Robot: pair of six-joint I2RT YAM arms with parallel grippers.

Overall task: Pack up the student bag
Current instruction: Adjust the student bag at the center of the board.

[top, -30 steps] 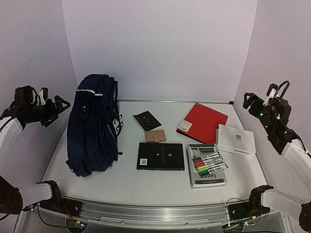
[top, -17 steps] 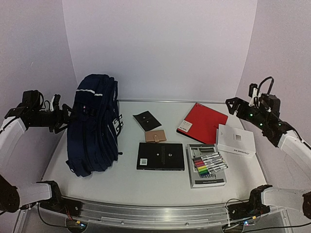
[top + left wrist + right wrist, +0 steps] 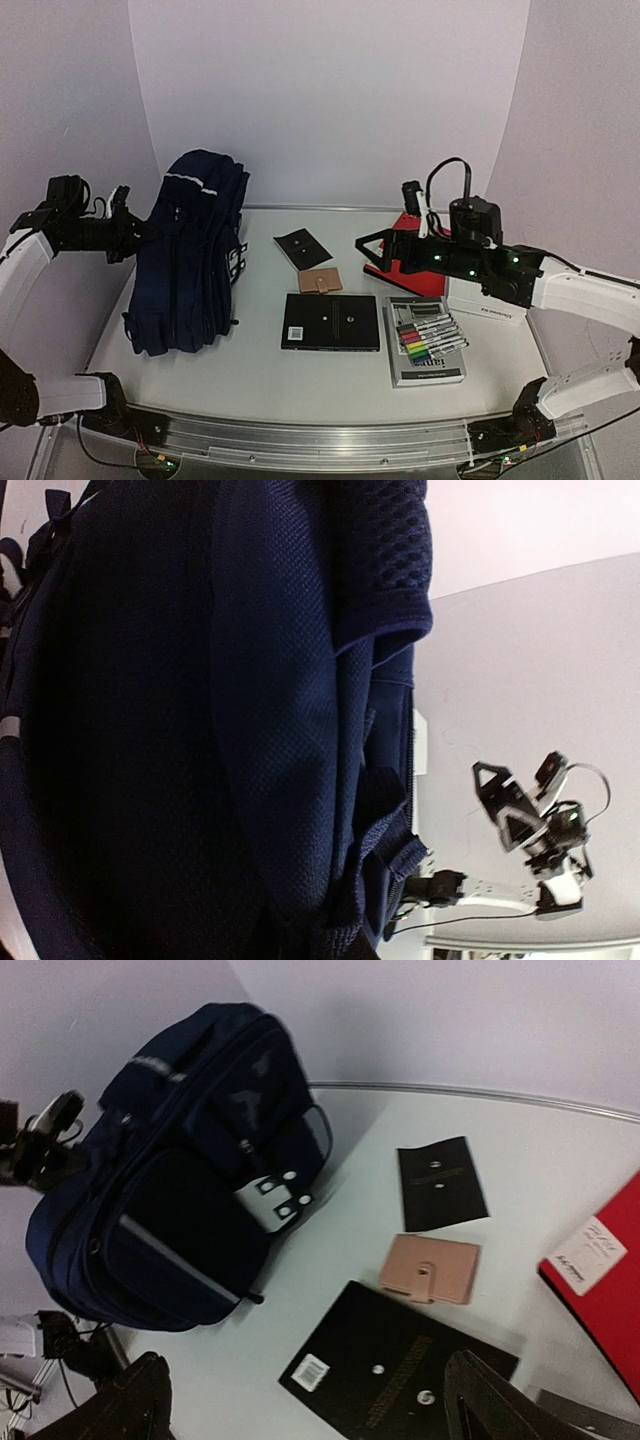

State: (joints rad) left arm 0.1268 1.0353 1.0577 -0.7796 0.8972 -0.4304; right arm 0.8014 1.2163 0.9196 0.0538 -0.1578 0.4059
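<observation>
the student bag stands on its lower edge at the left of the tabletop, leaning a little. the left gripper is right against its upper left side. its wrist view shows only navy fabric, and that gripper has pinched the bag. the right gripper hangs over the middle of the tabletop with nothing in it. its fingers are spread wide, above the black folder and near the tan wallet.

the step in hand reads as getting the bag ready to take things while the right arm picks a first item. no pocket looks unzipped, though the dark cloth makes that hard to judge. so the left arm would do best to find a zip pull or the top rim and keep the bag from tipping.

for the right arm, the wallet is the kinder first pick. it is thick enough to pinch across its short sides. the folder, the red notebook and the small black pouch lie flat and would need an edge lifted or a slide to the tabletop's rim. it should come straight down and centre on the item before closing.
</observation>
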